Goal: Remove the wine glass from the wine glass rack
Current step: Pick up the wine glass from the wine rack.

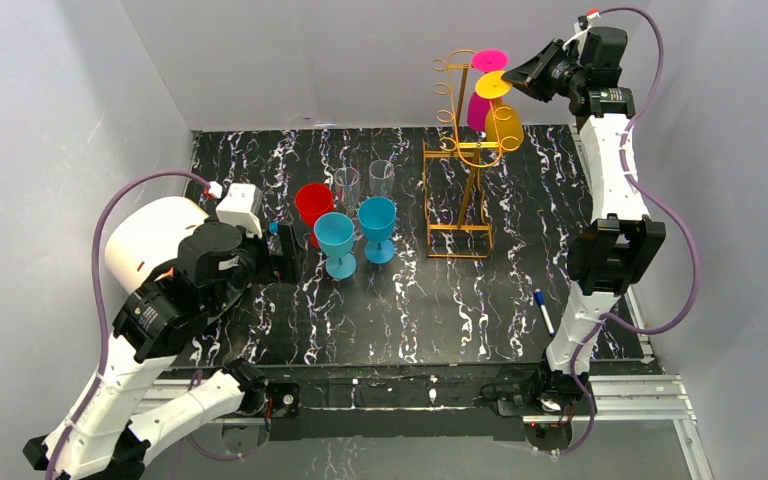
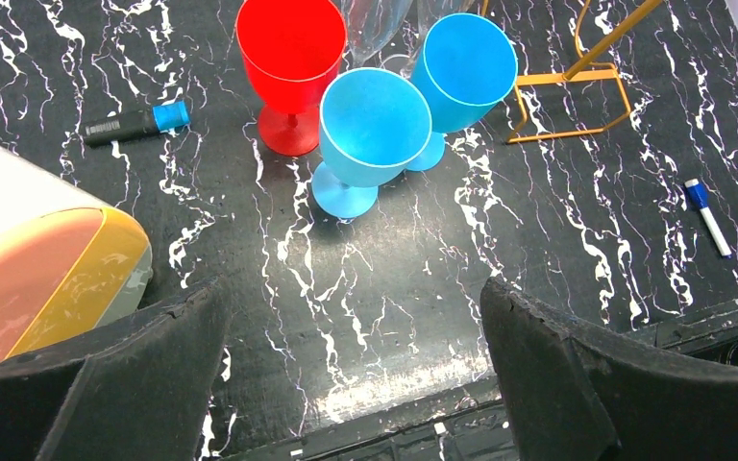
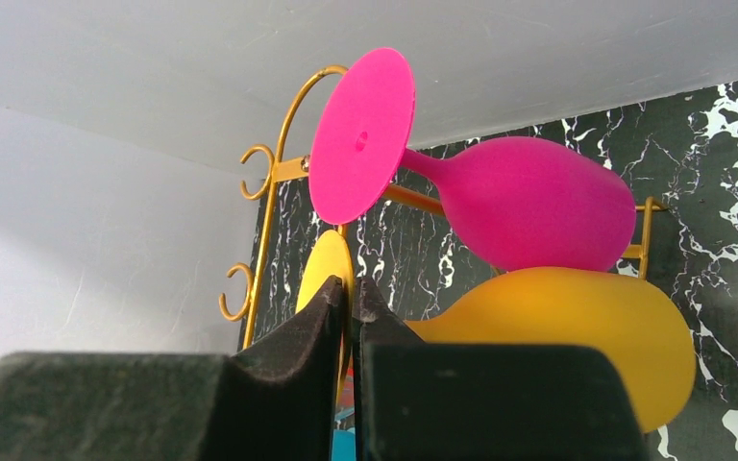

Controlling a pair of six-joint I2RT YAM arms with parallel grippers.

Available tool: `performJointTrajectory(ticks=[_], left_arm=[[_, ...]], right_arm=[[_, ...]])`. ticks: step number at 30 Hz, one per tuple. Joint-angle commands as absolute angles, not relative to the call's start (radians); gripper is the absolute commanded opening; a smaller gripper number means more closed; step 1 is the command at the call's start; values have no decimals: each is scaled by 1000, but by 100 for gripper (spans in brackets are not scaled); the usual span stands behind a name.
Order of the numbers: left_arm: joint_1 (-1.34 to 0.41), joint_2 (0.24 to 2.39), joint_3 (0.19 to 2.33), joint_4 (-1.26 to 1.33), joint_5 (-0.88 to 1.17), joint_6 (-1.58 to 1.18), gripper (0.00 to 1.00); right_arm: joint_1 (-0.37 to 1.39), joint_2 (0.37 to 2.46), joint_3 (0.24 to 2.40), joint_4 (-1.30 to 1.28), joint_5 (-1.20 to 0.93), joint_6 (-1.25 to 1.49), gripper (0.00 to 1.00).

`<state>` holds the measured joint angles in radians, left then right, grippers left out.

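Grey walls enclose a black marbled table. At its back stands the gold rack, where glasses hang upside down so the hooks carry them by the foot. The right gripper, raised to hook height, has its fingers pinched together on the thin foot of the yellow wine glass. The bowl lies just beyond the fingers, to their right, and a pink glass hangs directly above. Holding the foot probably lets the glass slide out along its hook. The left gripper hovers high with its jaws wide apart, blue glasses ahead of it.

Bright even light, sharp, slight tabletop glare
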<state>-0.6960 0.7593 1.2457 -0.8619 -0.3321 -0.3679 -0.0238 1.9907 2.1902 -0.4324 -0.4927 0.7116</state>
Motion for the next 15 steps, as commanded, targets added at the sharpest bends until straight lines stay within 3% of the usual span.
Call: performJointTrajectory(ticks=[1, 15], left_arm=[[-698, 758, 1273, -867, -338, -377, 98], [-698, 764, 1279, -872, -330, -381, 98]], right_arm=[[-21, 1967, 2231, -445, -474, 715, 3], [-21, 1920, 2146, -252, -478, 890, 1]])
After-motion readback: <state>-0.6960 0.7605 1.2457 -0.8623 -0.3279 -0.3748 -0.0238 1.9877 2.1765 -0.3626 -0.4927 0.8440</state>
